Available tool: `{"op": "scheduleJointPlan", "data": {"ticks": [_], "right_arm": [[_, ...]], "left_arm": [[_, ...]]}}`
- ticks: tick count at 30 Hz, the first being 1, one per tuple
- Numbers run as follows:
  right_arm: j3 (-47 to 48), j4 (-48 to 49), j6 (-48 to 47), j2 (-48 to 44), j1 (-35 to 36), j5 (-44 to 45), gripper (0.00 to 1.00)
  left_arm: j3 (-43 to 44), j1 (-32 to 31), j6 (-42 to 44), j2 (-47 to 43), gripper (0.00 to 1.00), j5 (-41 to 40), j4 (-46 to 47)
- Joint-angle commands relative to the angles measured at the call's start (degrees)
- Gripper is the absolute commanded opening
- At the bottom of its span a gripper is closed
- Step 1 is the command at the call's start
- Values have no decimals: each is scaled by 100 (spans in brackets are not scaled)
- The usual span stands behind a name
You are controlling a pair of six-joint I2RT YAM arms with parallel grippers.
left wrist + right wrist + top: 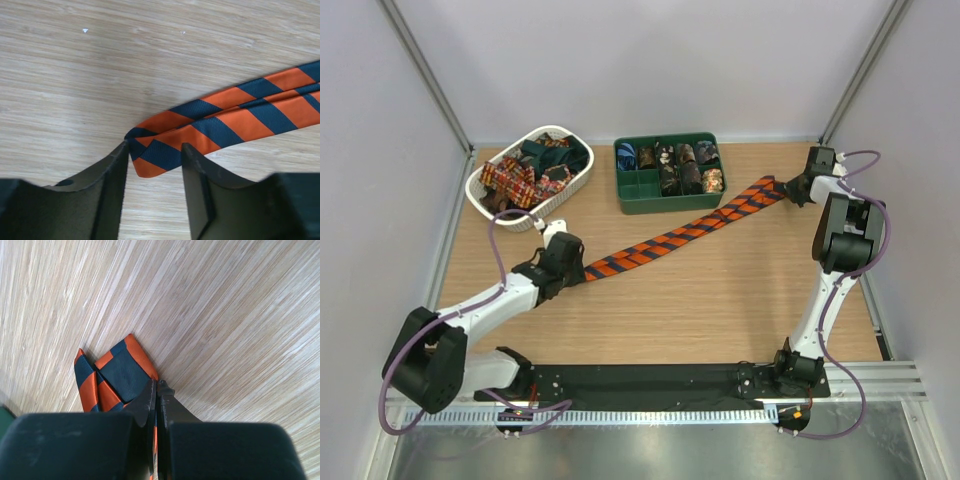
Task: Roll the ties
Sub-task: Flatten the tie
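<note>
Left wrist: your left fingers gape astride the folded orange-striped tie; pinch, roll toward 2 o'clock.
Right wrist: right fingers clamp it; hold taut.

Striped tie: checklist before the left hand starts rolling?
1. Far end of the striped tie pinched in the right hand: ok.
2. Near end sits between the jaws of the left hand: ok.
3. That hand closed on it: not ok, jaws stand apart.
4. Tie runs straight between both hands: ok.
5. Tie clear of the green tray corner: cannot tell.
</note>
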Motion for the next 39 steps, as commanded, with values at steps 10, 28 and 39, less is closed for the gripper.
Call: {"op": "scheduleJointPlan", "data": {"ticks": [10, 28, 39], "right_arm": [[441, -142, 161, 210, -162, -207, 1], [1364, -625, -189, 510, -329, -357, 33], [538, -766, -753, -729, -93, 162, 55]], "left_arm": [[-20, 93, -470, 436, 7, 192, -126], [-1418, -451, -1702, -803, 13, 500, 955], [-1690, -592, -1587, -1373, 33, 465, 964]]}}
